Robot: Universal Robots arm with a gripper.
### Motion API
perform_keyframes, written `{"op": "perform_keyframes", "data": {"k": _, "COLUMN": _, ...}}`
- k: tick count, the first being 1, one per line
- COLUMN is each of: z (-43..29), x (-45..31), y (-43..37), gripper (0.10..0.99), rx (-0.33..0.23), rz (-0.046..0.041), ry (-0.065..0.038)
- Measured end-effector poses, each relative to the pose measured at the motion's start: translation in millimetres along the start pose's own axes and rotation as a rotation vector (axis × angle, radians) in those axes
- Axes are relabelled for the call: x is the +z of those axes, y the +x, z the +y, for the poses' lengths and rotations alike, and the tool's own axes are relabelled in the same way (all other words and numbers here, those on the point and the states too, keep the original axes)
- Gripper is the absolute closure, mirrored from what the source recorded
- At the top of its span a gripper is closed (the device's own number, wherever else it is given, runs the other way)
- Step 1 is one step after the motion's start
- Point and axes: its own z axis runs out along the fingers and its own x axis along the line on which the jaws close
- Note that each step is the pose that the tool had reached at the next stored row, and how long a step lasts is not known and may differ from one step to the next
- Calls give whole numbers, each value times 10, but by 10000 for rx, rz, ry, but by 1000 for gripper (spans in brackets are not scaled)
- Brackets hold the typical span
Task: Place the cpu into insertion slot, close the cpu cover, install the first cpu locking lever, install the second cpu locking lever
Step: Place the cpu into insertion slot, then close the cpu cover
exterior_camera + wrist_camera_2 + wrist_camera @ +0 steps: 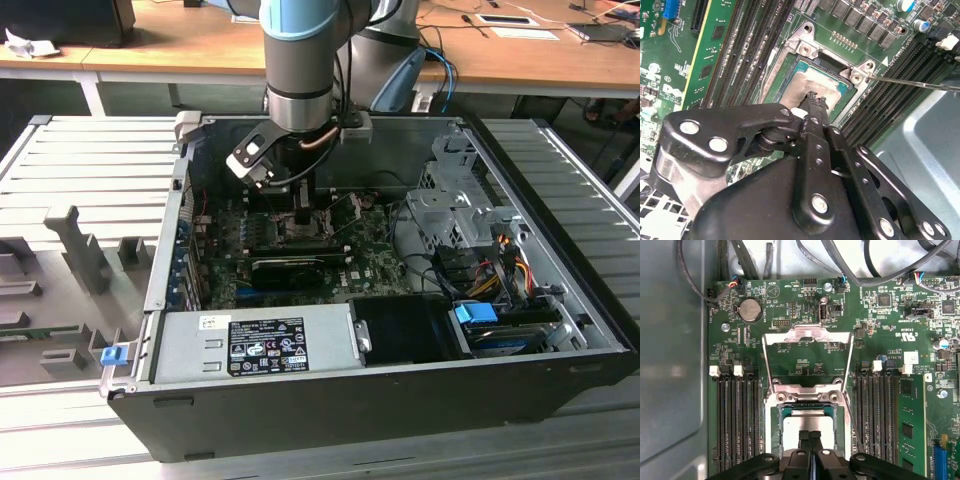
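Pincer (810, 436) on the cpu (807, 422) in the slot (826, 61)
Its jaws are pressed narrow together, tips at the cpu's top; the cover (807, 332) lies swung open just beyond.

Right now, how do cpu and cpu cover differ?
The cpu lies flat in the insertion slot; the cpu cover stands swung open. The cpu is solid; the cpu cover is an open-middled frame. The pincer touches the cpu, not the cpu cover. Both are silver-grey metal.
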Motion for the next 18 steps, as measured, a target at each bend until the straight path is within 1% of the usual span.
{"op": "perform_keyframes", "data": {"k": 6, "z": 4, "x": -62, "y": 2, "gripper": 980, "rx": 1, "rz": 4, "ry": -2}}
{"op": "perform_keyframes", "data": {"k": 7, "z": 23, "x": -63, "y": 2, "gripper": 980, "rx": 1, "rz": 3, "ry": 44}}
{"op": "perform_keyframes", "data": {"k": 9, "z": 51, "x": -61, "y": 2, "gripper": 980, "rx": 3, "rz": 16, "ry": 106}}
{"op": "perform_keyframes", "data": {"k": 10, "z": 53, "x": -67, "y": 2, "gripper": 980, "rx": 4, "rz": 13, "ry": 125}}
{"op": "perform_keyframes", "data": {"k": 11, "z": 54, "x": -71, "y": 2, "gripper": 980, "rx": 6, "rz": 14, "ry": 126}}
{"op": "perform_keyframes", "data": {"k": 14, "z": 58, "x": -145, "y": 4, "gripper": 980, "rx": 4, "rz": 15, "ry": 126}}
{"op": "perform_keyframes", "data": {"k": 18, "z": 59, "x": -164, "y": 4, "gripper": 980, "rx": 5, "rz": 25, "ry": 127}}
